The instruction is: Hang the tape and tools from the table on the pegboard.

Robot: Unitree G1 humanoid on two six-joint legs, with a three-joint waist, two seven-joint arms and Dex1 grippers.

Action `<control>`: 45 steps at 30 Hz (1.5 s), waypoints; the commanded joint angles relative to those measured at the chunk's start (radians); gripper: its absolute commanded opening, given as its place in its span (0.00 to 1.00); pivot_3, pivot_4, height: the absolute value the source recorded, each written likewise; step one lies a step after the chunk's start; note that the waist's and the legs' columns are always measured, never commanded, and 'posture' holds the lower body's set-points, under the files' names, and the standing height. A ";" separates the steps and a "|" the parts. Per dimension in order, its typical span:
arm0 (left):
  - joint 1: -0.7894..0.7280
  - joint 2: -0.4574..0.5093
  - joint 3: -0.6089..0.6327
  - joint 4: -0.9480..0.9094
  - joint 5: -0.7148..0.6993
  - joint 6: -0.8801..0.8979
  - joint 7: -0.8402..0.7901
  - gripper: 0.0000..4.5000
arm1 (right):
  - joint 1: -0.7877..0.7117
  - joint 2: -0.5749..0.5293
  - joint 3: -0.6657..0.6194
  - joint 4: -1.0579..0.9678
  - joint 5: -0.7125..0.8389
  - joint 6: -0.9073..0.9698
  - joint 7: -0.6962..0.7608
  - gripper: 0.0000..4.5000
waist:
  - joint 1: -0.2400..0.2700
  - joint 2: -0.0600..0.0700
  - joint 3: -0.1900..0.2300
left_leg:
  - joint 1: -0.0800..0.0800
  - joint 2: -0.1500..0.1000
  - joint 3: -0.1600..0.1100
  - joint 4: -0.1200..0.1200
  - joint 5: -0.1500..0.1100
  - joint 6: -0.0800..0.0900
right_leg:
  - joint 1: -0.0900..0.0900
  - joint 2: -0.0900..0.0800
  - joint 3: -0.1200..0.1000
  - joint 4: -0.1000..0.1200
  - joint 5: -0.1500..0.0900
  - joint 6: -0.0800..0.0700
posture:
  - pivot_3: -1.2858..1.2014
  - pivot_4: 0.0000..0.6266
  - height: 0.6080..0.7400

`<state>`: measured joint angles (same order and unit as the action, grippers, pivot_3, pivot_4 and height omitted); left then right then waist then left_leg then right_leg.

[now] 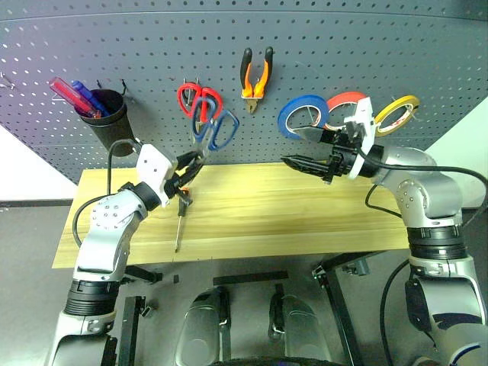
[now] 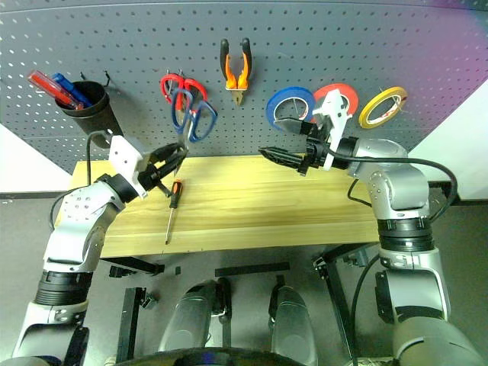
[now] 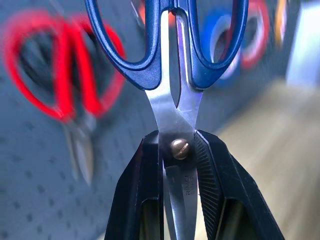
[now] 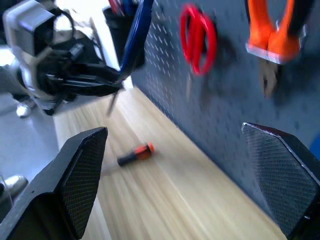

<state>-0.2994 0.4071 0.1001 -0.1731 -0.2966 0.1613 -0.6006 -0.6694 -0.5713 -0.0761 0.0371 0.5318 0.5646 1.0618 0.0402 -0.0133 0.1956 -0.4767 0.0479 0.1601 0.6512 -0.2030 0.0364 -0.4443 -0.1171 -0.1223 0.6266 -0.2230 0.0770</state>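
Light wooden tabletop (image 1: pixel 305 221) fronts a dark grey pegboard (image 1: pixel 343 46) in this workshop scene. Nearest, the screwdriver (image 1: pixel 180 221) lies near the tabletop's left end, its tip toward the front edge. Above it, the left gripper (image 1: pixel 192 162) has its jaws clamped on the blades of the blue scissors (image 1: pixel 214 130), handles raised against the pegboard just beside the hanging red scissors (image 1: pixel 197 101). Over the tabletop's back edge, toward the right end, the right gripper (image 1: pixel 305 149) hangs with jaws wide apart, holding nothing. On the pegboard hang the pliers (image 1: pixel 256 76) and blue tape (image 1: pixel 301 116), with red tape (image 1: pixel 343 104), yellow tape (image 1: pixel 396 114) and a black cup (image 1: pixel 107 118).
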 commanded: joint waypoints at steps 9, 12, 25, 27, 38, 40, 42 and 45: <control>0.007 -0.076 0.025 -0.110 -0.019 0.013 0.143 0.12 | -0.091 -0.047 -0.060 -0.001 0.068 0.018 0.007 1.00 | -0.001 0.000 -0.025 | 0.002 0.001 -0.001 0.006 -0.001 0.001 | 0.003 0.000 0.000 0.003 0.000 0.000 | 0.56 0.11 1.00; 0.005 -0.057 0.027 -0.086 -0.022 0.052 0.138 0.12 | -0.097 -0.046 -0.060 0.027 0.065 0.014 0.013 1.00 | -0.001 0.001 -0.028 | 0.002 0.002 -0.001 0.009 -0.002 0.003 | 0.003 0.000 0.000 0.004 0.000 0.000 | 0.56 0.11 1.00; 0.022 -0.045 0.011 0.022 0.023 0.024 0.122 0.12 | -0.137 -0.057 -0.068 0.073 0.077 0.017 0.054 1.00 | -0.002 0.002 -0.030 | 0.001 0.002 -0.001 0.012 -0.003 0.005 | 0.004 0.000 0.000 0.005 0.001 0.001 | 0.55 0.12 1.00; 0.010 -0.046 0.007 0.050 0.038 0.016 0.130 0.12 | -0.143 -0.056 -0.069 0.082 0.075 0.013 0.054 1.00 | -0.001 0.002 -0.030 | 0.001 0.002 -0.001 0.012 -0.003 0.005 | 0.004 0.000 0.000 0.005 0.001 0.001 | 0.55 0.12 1.00; -0.146 -0.064 -0.069 0.265 0.140 -0.044 0.140 0.12 | -0.146 -0.039 -0.068 0.081 0.078 -0.003 0.031 1.00 | -0.003 0.005 -0.035 | 0.001 0.002 -0.001 0.014 -0.004 0.005 | 0.004 0.000 0.000 0.005 0.001 0.002 | 0.54 0.11 1.00; -0.164 -0.061 -0.084 0.302 0.158 -0.062 0.133 0.12 | -0.139 -0.042 -0.072 0.076 0.078 -0.006 0.025 1.00 | -0.003 0.005 -0.035 | 0.002 0.001 0.000 0.014 -0.003 0.005 | 0.004 0.000 0.000 0.006 0.001 0.002 | 0.54 0.11 1.00; -0.189 -0.065 -0.081 0.355 0.170 -0.073 0.152 0.12 | -0.133 -0.045 -0.076 0.071 0.078 -0.007 0.018 1.00 | -0.003 0.005 -0.036 | 0.002 0.001 0.000 0.014 -0.003 0.005 | 0.004 0.000 0.000 0.006 0.001 0.002 | 0.54 0.10 1.00; -0.266 -0.071 -0.056 0.492 0.196 -0.101 0.214 0.12 | -0.123 -0.048 -0.082 0.062 0.079 -0.011 0.006 1.00 | -0.001 0.005 -0.036 | 0.002 0.001 0.000 0.015 -0.003 0.005 | 0.005 0.000 0.000 0.006 0.001 0.002 | 0.54 0.10 1.00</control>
<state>-0.5168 0.3357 0.0173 0.2826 -0.1163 0.0993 -0.4226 -0.7884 -0.6068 -0.1177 0.1386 0.5943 0.5720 1.0763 0.0396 -0.0080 0.1596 -0.4752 0.0490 0.1597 0.6665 -0.2065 0.0416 -0.4391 -0.1167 -0.1222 0.6327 -0.2217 0.0792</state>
